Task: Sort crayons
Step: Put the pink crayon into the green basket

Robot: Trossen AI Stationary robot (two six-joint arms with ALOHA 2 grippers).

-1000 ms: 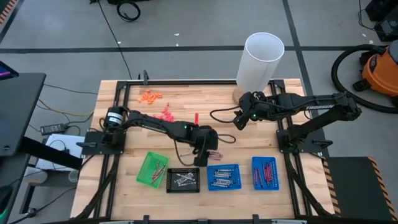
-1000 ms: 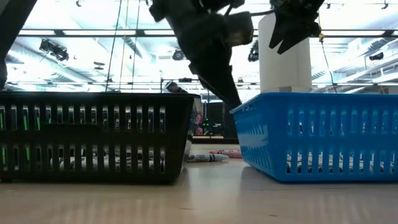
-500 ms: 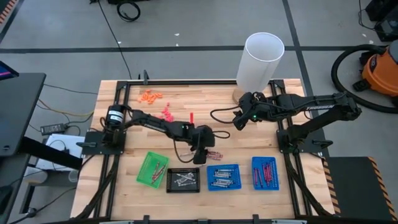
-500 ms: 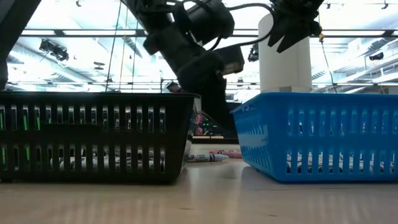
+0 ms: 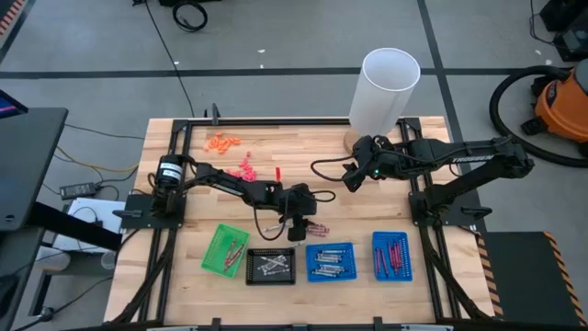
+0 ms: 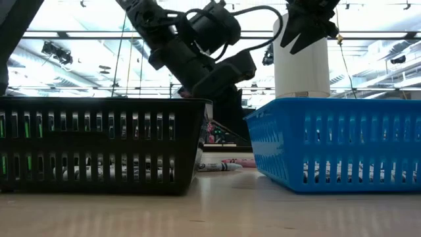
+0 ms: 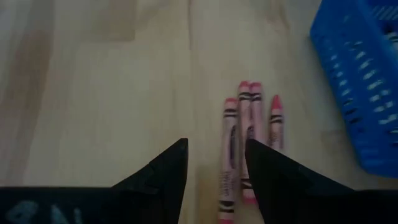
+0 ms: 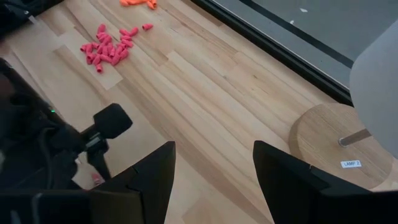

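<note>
Several pink-red crayons (image 7: 239, 146) lie side by side on the bare wood, one (image 7: 275, 119) a little apart, just left of a blue tray (image 7: 357, 93). My left gripper (image 7: 214, 165) hangs open low over them, and the nearest crayon (image 7: 228, 155) runs between its fingertips; I cannot tell whether it touches. In the high view this gripper (image 5: 296, 230) is above the row of trays. More crayons lie in the green (image 5: 225, 248), black (image 5: 271, 265) and two blue trays (image 5: 329, 262) (image 5: 391, 255). My right gripper (image 5: 352, 179) waits open, high near the lamp.
Pink chunky bits (image 5: 245, 167) and orange bits (image 5: 221, 142) lie at the far left of the table. A tall white lamp cylinder (image 5: 386, 87) on a round wooden base (image 8: 336, 146) stands at the far right. The black tray (image 6: 99, 145) and blue tray (image 6: 335, 141) flank the loose crayons (image 6: 223, 164).
My left gripper has come down toward the loose crayons and has tipped to a flatter slant, with its elbow lower. Its fingers have stayed open. The crayons and the right arm have kept still.
</note>
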